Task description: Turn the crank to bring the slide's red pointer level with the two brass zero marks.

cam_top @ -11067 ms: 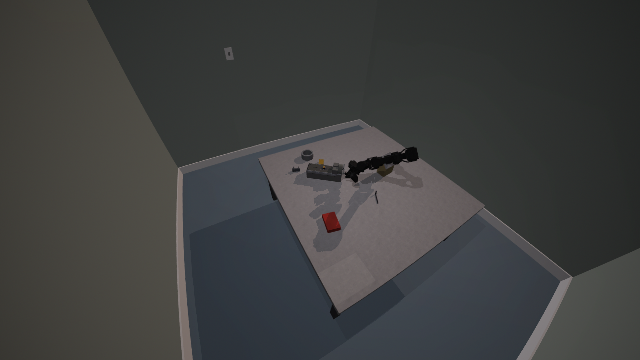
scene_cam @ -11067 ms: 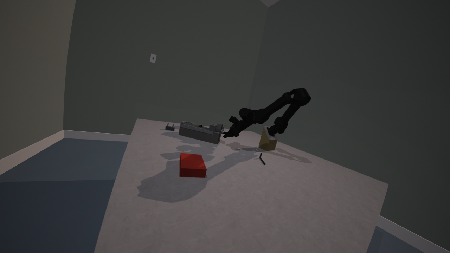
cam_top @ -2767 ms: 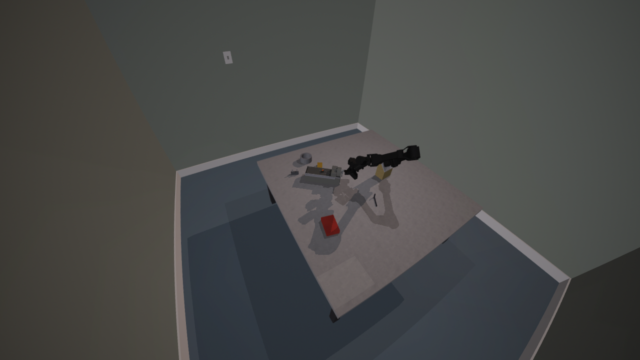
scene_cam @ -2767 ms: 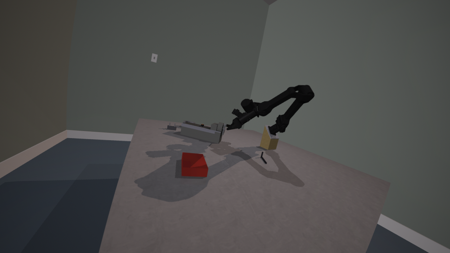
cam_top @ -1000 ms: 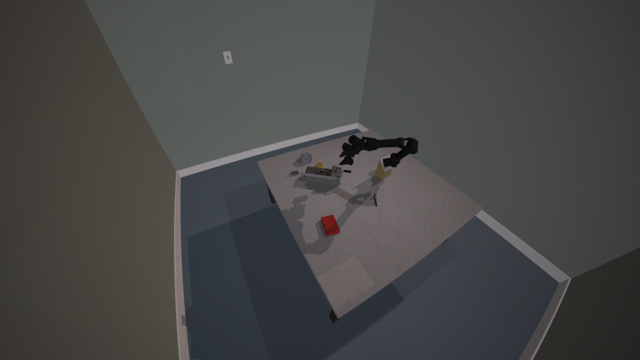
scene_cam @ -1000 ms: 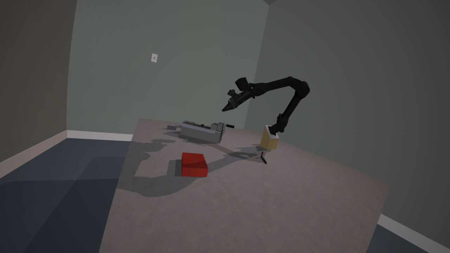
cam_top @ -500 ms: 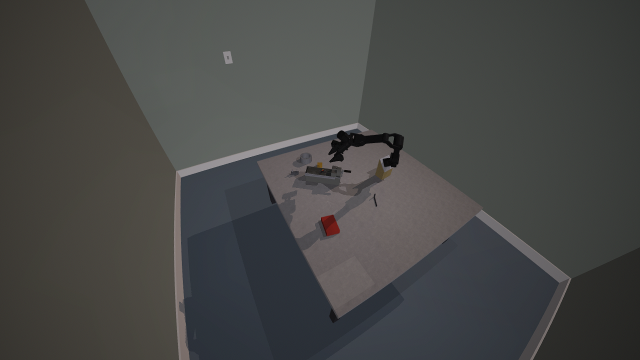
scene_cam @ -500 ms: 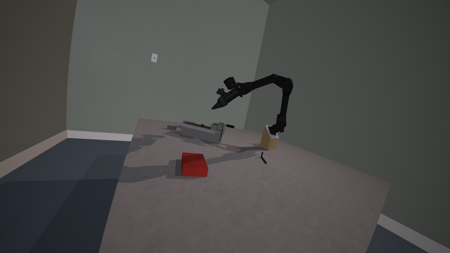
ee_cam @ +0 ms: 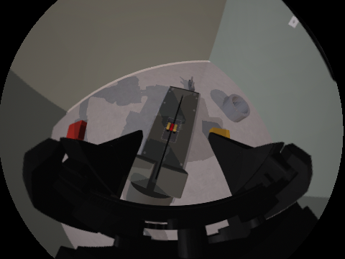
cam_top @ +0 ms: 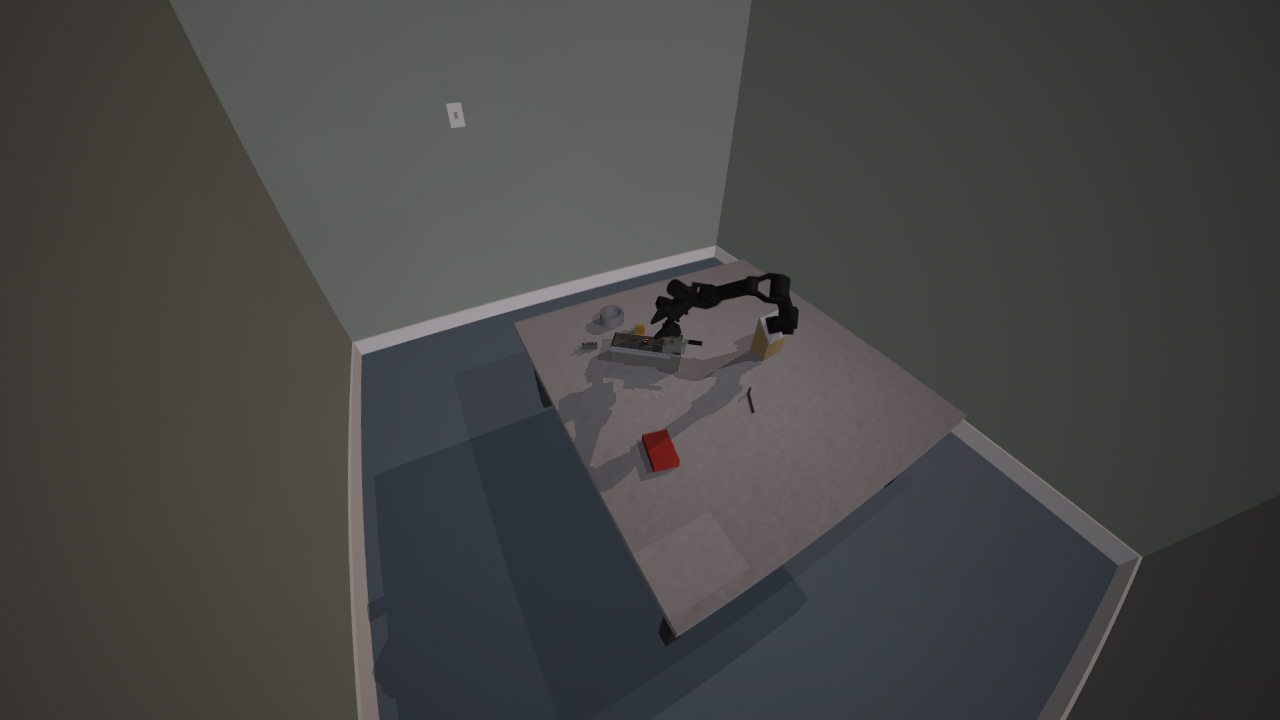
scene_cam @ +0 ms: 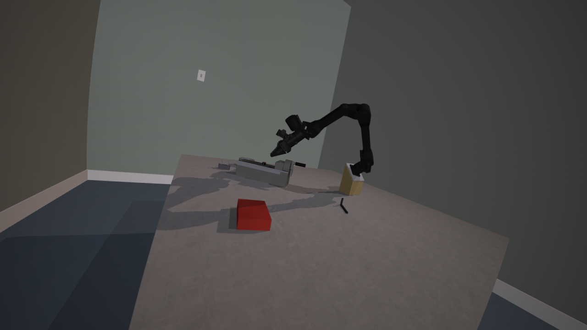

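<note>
Between the wide-open, unladen jaws (cam_top: 660, 324) (scene_cam: 271, 155) — wrist view only — red pointer (ee_cam: 172, 126) and brass marks (ee_cam: 168, 126) show together.

Toward the middle of the top view, there are one grey machine (cam_top: 646, 354) (scene_cam: 262, 172) (ee_cam: 172, 144), one red block (cam_top: 661, 451) (scene_cam: 253, 215) (ee_cam: 77, 130), one small yellow block (cam_top: 639, 329) (ee_cam: 220, 132), and one grey ring-shaped thing (cam_top: 612, 317) (ee_cam: 237, 108). At the right of the exterior view stand one black arm (cam_top: 735, 291) (scene_cam: 366, 133) and one tan block (cam_top: 760, 340) (scene_cam: 350, 183), with one bent black piece (cam_top: 750, 401) (scene_cam: 342, 206) below. Two brass marks (ee_cam: 172, 127) and one red pointer (ee_cam: 172, 126) show at the centre of the wrist view.
</note>
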You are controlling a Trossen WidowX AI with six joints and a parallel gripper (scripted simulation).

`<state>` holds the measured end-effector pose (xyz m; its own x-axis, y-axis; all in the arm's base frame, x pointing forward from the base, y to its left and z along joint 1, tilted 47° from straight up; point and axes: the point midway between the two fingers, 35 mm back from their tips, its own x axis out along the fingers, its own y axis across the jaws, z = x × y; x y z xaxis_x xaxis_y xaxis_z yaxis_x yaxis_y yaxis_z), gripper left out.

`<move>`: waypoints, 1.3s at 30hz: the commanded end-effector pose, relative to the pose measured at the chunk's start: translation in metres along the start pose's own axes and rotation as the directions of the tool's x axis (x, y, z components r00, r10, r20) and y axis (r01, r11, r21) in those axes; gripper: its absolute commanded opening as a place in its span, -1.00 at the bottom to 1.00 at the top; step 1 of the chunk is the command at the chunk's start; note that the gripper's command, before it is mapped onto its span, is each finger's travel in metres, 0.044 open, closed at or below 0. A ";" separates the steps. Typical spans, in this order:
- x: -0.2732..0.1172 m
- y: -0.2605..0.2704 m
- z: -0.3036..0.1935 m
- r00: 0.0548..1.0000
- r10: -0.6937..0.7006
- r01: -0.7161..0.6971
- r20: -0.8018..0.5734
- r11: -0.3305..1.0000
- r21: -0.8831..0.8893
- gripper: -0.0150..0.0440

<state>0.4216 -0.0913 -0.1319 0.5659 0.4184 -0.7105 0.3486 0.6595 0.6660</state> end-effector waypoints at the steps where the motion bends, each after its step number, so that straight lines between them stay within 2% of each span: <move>1: 0.000 -0.003 0.000 1.000 -0.006 0.006 0.014 1.000 0.008 1.00; 19: 0.000 -0.003 0.000 1.000 -0.006 0.006 0.014 1.000 0.008 1.00; 35: 0.000 -0.003 0.000 1.000 -0.006 0.006 0.014 1.000 0.008 -0.42; 36: 0.000 -0.003 0.000 1.000 -0.006 0.006 0.014 1.000 0.008 -0.49; 39: 0.000 -0.003 0.000 1.000 -0.006 0.006 0.014 1.000 0.008 -0.49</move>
<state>0.4213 -0.0931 -0.1329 0.5758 0.4097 -0.7076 0.3498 0.6588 0.6661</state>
